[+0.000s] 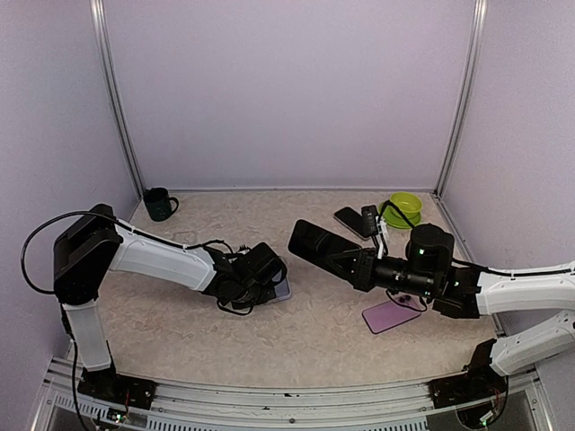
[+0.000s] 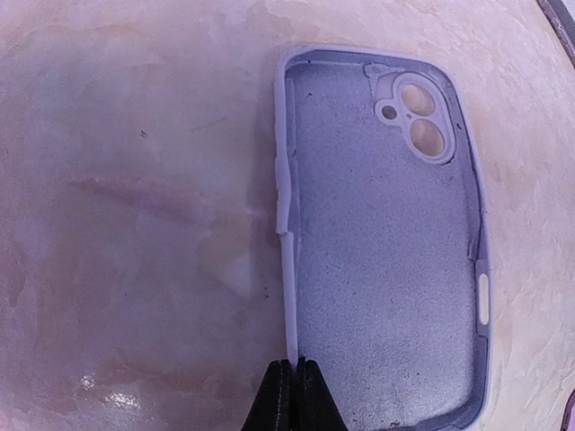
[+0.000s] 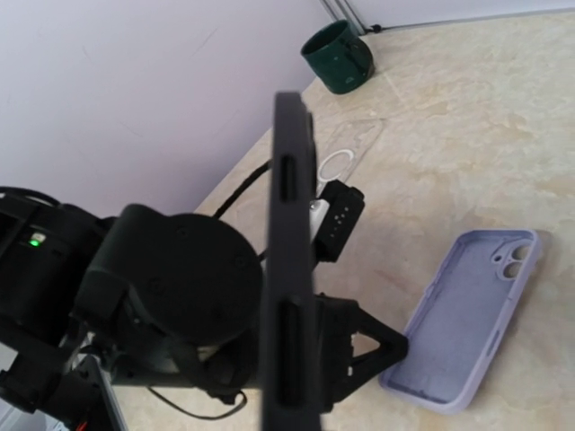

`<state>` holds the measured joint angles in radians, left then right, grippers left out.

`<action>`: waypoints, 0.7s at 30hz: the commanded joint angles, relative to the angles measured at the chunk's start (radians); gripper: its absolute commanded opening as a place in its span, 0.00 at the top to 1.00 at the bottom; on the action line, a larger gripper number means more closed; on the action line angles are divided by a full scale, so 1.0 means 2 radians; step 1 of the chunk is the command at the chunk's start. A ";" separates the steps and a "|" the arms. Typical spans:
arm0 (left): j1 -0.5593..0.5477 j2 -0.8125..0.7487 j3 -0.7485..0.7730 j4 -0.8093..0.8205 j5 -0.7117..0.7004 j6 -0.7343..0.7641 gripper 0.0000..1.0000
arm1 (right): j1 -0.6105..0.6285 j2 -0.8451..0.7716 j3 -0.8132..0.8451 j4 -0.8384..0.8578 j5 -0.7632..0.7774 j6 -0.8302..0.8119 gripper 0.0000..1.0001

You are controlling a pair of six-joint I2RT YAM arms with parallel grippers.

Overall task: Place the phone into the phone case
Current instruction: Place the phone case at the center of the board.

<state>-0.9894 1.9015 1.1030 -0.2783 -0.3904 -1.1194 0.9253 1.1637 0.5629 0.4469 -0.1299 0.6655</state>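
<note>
Phone (image 1: 314,241) hangs beside the phone case (image 2: 386,251), gripped by the right jaws. Left jaws, clenched, sit on the case's rim. Next, lay the phone in flat.

Soft even light, weak shadows; glare on table (image 2: 108,391), near phone (image 3: 289,269) seemingly blurred.

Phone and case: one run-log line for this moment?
right fingers: shut on phone, aloft | left fingers: shut at rim of lavender case | lavender case: flat, open side up, empty
</note>
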 commanded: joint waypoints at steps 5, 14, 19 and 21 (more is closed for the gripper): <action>-0.011 0.015 0.021 0.012 0.013 -0.003 0.94 | -0.009 -0.029 -0.009 0.015 0.012 -0.006 1.00; -0.018 0.021 0.024 0.022 0.026 -0.004 0.89 | -0.015 -0.051 -0.014 0.003 0.022 -0.011 1.00; -0.021 0.022 0.025 0.024 0.031 -0.005 0.80 | -0.018 -0.055 -0.015 0.001 0.022 -0.011 1.00; -0.022 0.020 0.025 0.025 0.031 -0.006 0.79 | -0.019 -0.054 -0.015 0.002 0.020 -0.011 1.00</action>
<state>-1.0241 1.9278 1.1316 -0.2512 -0.3382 -1.1229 0.9001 1.0824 0.5339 0.4072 -0.0967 0.6529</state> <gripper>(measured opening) 0.203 0.055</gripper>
